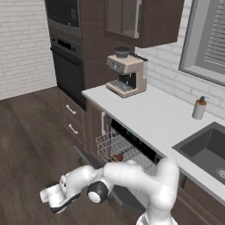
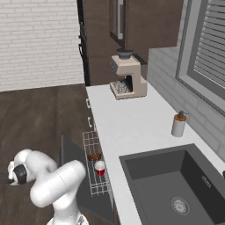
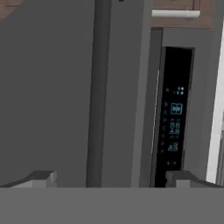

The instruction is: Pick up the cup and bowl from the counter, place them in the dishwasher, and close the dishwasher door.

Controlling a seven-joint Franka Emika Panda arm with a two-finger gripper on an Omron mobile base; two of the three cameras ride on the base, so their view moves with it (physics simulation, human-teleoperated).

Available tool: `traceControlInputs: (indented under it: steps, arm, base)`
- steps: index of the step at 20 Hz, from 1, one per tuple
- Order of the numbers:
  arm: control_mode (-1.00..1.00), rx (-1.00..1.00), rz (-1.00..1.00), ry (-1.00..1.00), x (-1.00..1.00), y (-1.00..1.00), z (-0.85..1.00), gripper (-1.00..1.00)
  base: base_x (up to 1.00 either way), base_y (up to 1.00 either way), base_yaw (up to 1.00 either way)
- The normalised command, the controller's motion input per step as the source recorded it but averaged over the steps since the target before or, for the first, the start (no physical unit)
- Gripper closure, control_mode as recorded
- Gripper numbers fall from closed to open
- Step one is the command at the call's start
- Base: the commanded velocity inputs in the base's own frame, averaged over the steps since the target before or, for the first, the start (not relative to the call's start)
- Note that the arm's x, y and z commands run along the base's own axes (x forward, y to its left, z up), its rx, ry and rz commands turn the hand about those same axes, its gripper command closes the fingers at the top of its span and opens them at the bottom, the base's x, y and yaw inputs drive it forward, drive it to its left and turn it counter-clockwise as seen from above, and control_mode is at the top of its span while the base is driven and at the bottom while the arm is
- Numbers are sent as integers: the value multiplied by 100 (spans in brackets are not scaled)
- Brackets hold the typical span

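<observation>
Grey-white counter (image 2: 132, 118) is running its long axis from the coffee machine (image 2: 127, 74) at upper centre toward the sink (image 2: 176, 184) at lower right. Dishwasher door (image 2: 70, 158) is lying dropped open at lower left, its white rack (image 2: 94, 165) pulled out. Bowl (image 2: 94, 156) and cup (image 2: 100, 167) are sitting in that rack, cup mouth upward. Gripper (image 3: 109, 177) is standing with fingers wide apart, holding nothing, facing the door's edge; the control strip (image 3: 173, 127) is showing pale digits, unreadable.
</observation>
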Motion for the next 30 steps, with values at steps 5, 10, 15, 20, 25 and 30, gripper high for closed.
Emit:
traceControlInputs:
  steps: [5, 10, 15, 20, 25, 30]
  arm:
    - [-100, 0, 0, 11, 68, -15, -53, -100]
    - [-100, -10, -1, 7, 61, -26, -57, -100]
    - [-100, -15, -6, 1, 63, -32, -41, -100]
    - [-100, -22, -17, 0, 70, -53, -9, -100]
    - [-100, -29, -25, -3, 85, -75, 0, -100]
    - [-100, -32, -26, -8, 87, -83, 0, -100]
  base:
    - [0, 0, 0]
    - [0, 0, 0]
    - [0, 0, 0]
    - [0, 0, 0]
    - [0, 0, 0]
    - [0, 0, 0]
